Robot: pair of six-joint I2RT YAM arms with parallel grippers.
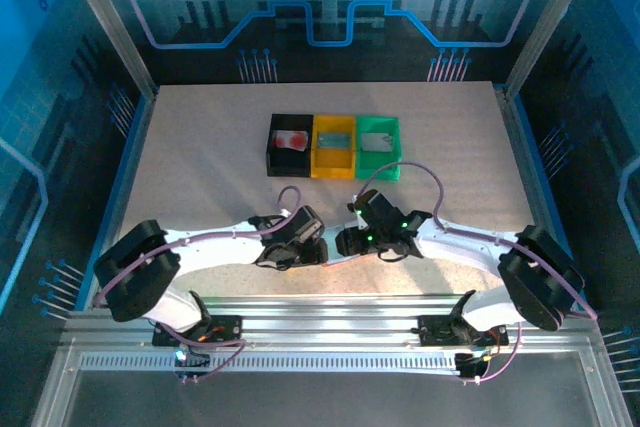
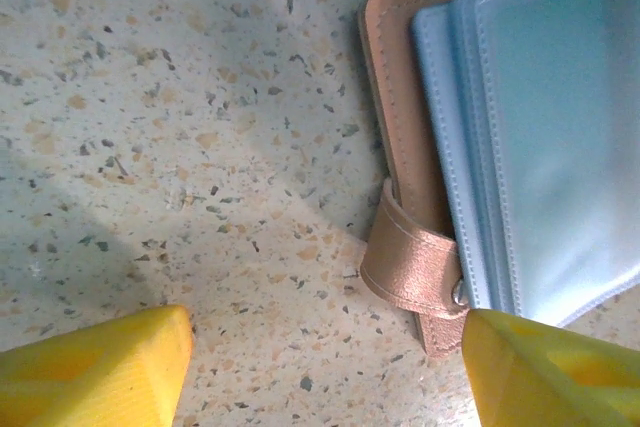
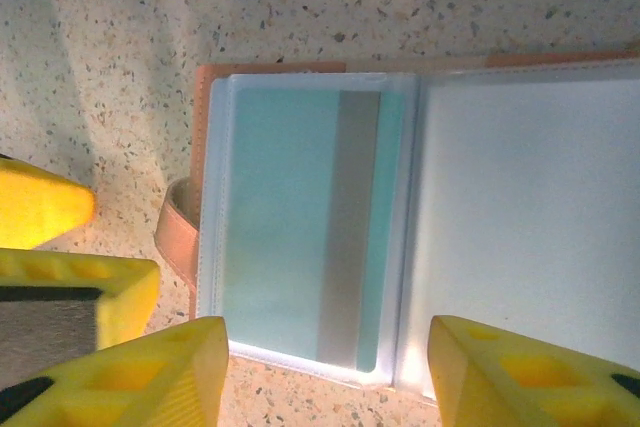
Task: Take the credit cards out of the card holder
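Speckled tabletop point(image 3: 400, 7) carries the unfolded card holder point(image 3: 520, 197), a teal-green credit card point(image 3: 300, 217) inside its strap-side clear sleeve point(image 3: 225, 197), with the right gripper point(image 3: 318, 347), jaws apart, straddling that sleeve's edge and the left gripper point(image 2: 325, 347), jaws apart, beside its strap point(image 2: 410, 267).

Credit card point(image 3: 300, 227) inside card holder point(image 3: 520, 207)

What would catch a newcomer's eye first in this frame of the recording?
The open salmon-pink card holder lies flat on the speckled table, with a teal-green card bearing a grey stripe tucked in a clear sleeve. The yellow-fingered left pincer and right pincer both hang open over it. Behind, a row of black, yellow and green bins sits mid-table.
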